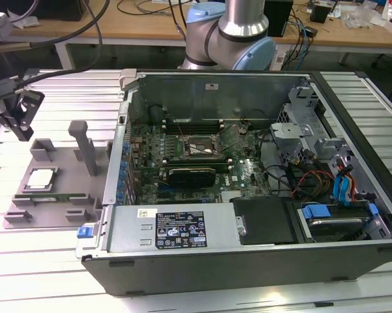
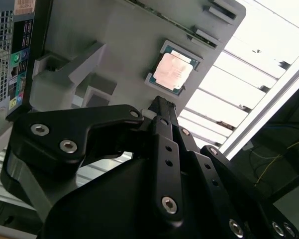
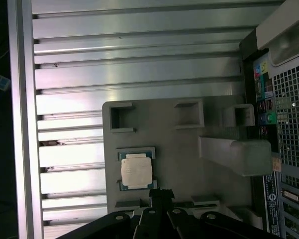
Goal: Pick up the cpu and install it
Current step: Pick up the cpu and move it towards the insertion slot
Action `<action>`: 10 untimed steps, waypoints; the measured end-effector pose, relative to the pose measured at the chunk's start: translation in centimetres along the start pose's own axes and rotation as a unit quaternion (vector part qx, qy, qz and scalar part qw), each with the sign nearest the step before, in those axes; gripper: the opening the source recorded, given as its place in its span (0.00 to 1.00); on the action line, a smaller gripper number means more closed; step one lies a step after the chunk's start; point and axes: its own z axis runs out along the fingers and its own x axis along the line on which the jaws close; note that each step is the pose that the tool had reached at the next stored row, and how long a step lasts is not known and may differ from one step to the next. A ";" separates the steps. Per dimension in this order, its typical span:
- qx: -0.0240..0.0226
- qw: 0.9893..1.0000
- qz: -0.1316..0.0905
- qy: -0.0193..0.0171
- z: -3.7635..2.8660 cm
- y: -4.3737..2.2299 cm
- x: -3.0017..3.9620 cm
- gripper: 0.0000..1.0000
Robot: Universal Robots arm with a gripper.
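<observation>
The cpu [image 1: 40, 177], a flat silvery square chip, lies in a recess of the grey fixture plate [image 1: 52, 205] on the exterior view's left, beside the open computer case. Both wrist views also show the cpu [image 2: 173, 70] [image 3: 136, 170] seated in that recess. My black gripper [image 1: 24, 130] hangs above and behind the fixture, apart from the chip. In both wrist views the gripper [image 2: 161, 102] [image 3: 160, 191] has its fingertips drawn together, with nothing held, just short of the chip's edge. The motherboard socket [image 1: 199, 149] lies open inside the case.
The open computer case [image 1: 248, 261] takes up the middle and the exterior view's right, with cables, a drive cage [image 1: 300, 130] and a power supply inside. Grey upright blocks [image 1: 85, 147] rise from the fixture near the case wall. The table [image 1: 59, 85] is slatted aluminium.
</observation>
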 end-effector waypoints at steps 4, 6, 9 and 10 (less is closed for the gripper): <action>0.000 1.000 0.000 0.000 0.14 -0.03 0.25 0.11; 0.000 1.000 0.000 0.000 0.19 -0.03 0.32 0.11; 0.000 1.000 0.000 0.000 0.35 -0.05 0.47 0.11; 0.000 1.000 0.000 0.000 0.38 -0.06 0.49 0.11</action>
